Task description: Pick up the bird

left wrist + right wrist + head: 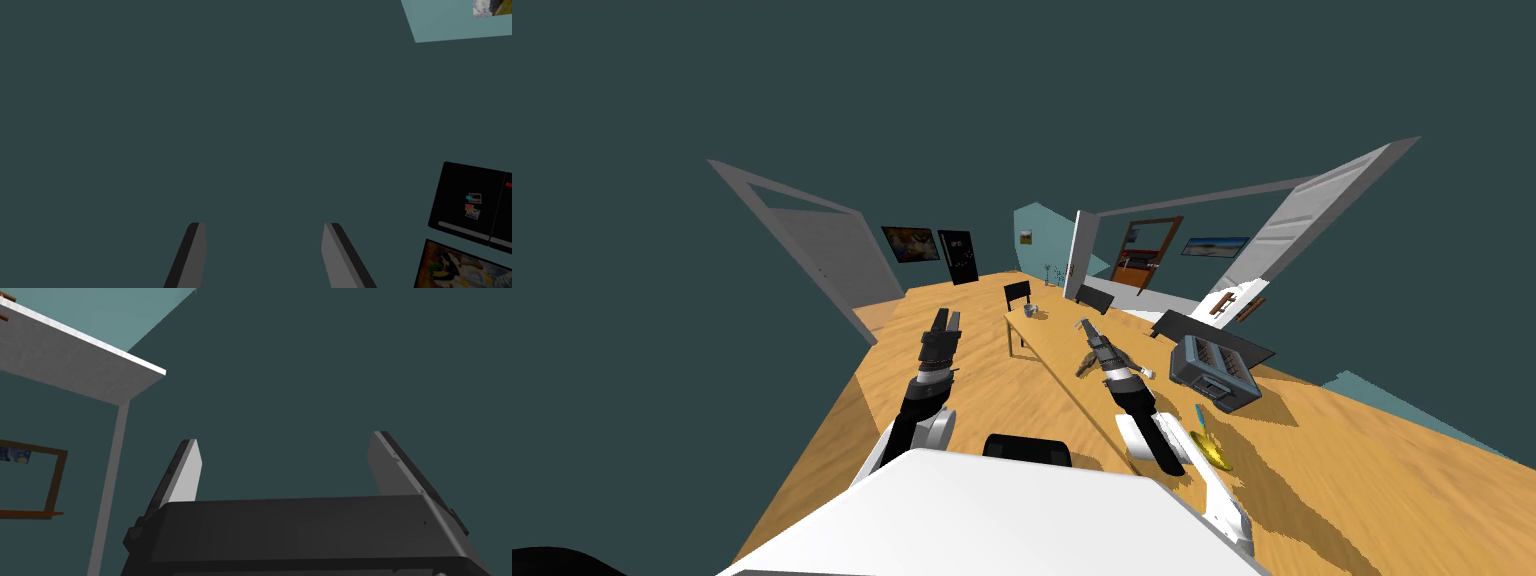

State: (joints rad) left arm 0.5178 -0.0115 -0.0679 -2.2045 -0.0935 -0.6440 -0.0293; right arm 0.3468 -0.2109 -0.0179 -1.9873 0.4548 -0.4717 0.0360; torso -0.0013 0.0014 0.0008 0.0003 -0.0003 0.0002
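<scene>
Held right gripper (pixel 285 443) wide, empty, tilted up and away from table (pixel 1057 345). Held left gripper (pixel 265 225) wide too, empty, out over floor on left. Found bird (pixel 1087 368) as small brown shape on table, tucked under right forearm, partly hidden by it. Noted grey toaster (pixel 1215 372) near, further right; mug (pixel 1030 311) at far end. Judged task barely begun: no contact, no grasp. Left: tip right gripper down, lower around bird, close, lift.

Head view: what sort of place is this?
Probably a home's dining room or kitchen: a toaster on a wooden table, a dark chair beyond it, a framed picture on the wall.
</scene>
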